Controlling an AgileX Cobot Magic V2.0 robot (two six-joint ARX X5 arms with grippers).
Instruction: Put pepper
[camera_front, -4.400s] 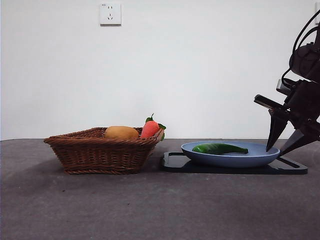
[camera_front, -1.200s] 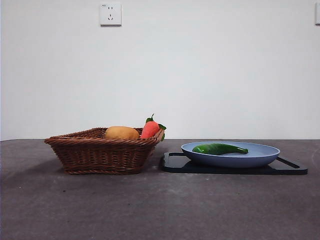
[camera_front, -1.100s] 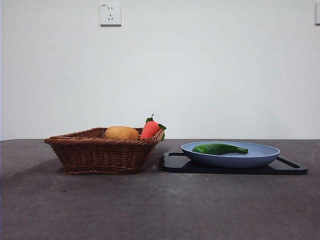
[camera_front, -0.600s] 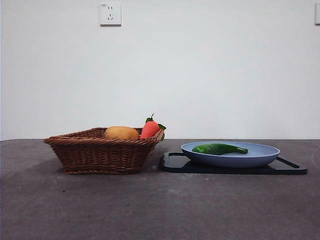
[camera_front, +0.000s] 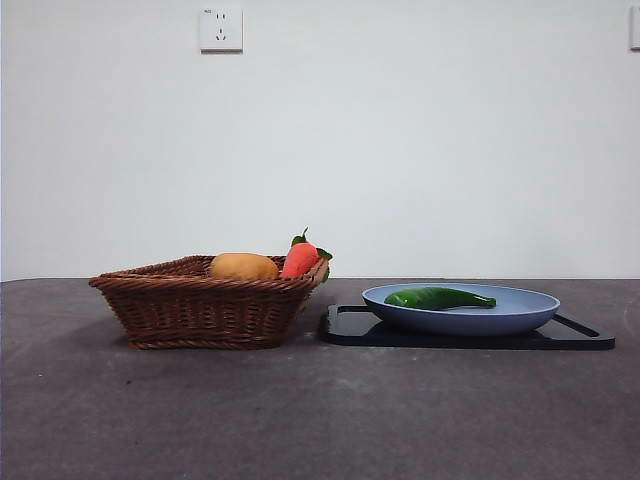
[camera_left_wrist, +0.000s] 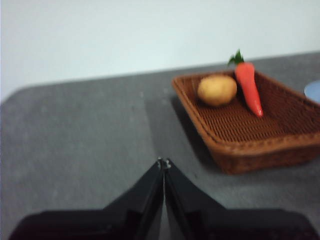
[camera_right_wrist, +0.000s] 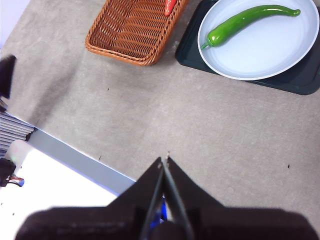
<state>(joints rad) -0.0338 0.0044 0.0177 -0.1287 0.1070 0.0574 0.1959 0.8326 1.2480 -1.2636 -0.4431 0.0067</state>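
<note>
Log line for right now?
pepper: lying on blue plate | left claw: shut, empty | right claw: shut, empty

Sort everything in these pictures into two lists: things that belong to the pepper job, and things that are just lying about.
Belongs to the job:
- pepper, lying on the blue plate

Just lying about:
- wicker basket
- carrot in the basket
- potato in the basket
- black tray under the plate
</note>
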